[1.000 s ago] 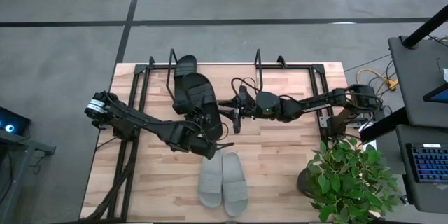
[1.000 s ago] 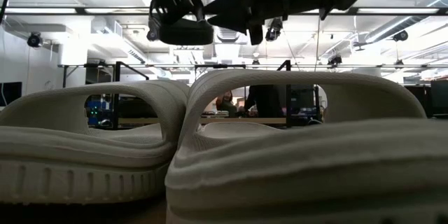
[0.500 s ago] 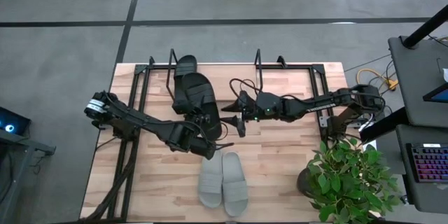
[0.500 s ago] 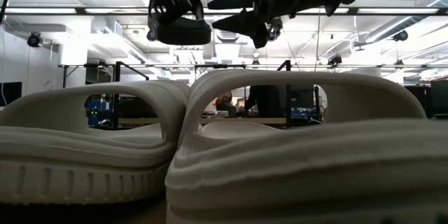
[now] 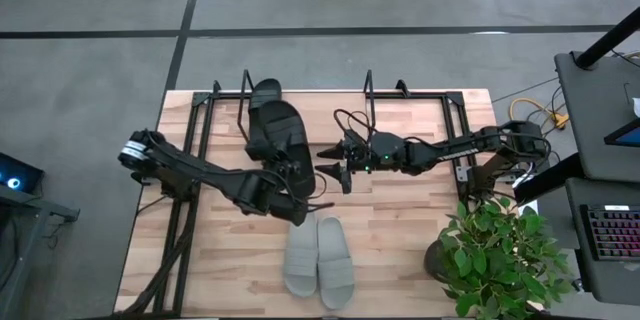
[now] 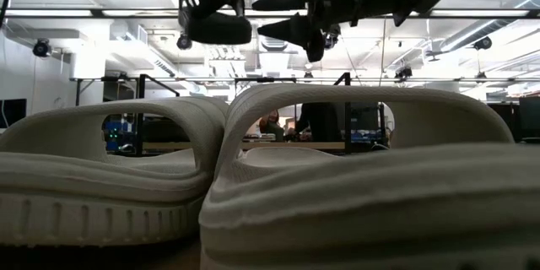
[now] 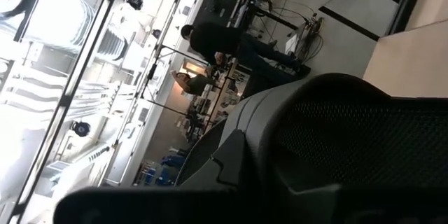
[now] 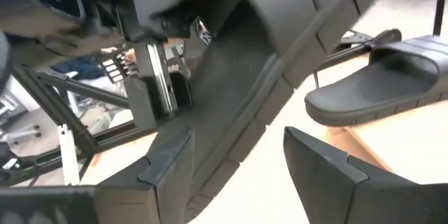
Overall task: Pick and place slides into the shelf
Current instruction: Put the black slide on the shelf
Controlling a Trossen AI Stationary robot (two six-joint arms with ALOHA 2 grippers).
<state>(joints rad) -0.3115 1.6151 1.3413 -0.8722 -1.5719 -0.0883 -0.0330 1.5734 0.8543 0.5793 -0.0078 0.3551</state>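
The right gripper (image 5: 331, 168) hung above the middle of the light wooden tabletop (image 5: 400, 230), its two dark fingers spread wide and holding nothing, their tips pointing left at a matte black slide sandal (image 5: 277, 136) held up just beside them. In the right wrist view that sandal's textured sole (image 8: 238, 77) filled the space just beyond the open fingertips (image 8: 318, 164), not between them.

The left gripper (image 5: 293, 186) was pressed shut on the strap of this black sandal, lifting it clear of the table; the low view showed it hanging high with the sandal in its hold. In the left wrist view the sandal's black strap and mesh-like footbed (image 7: 350, 133) lay close against the camera.

A second black slide sandal (image 5: 265, 93) sat farther back, at the left part of the low black wire-frame shelf (image 5: 369, 88) along the table's far edge.

The pair of light grey slide sandals (image 5: 319, 260) lay side by side on the tabletop near its front edge, well apart from the shelf. A green potted plant (image 5: 500, 255) stood at the near right corner.
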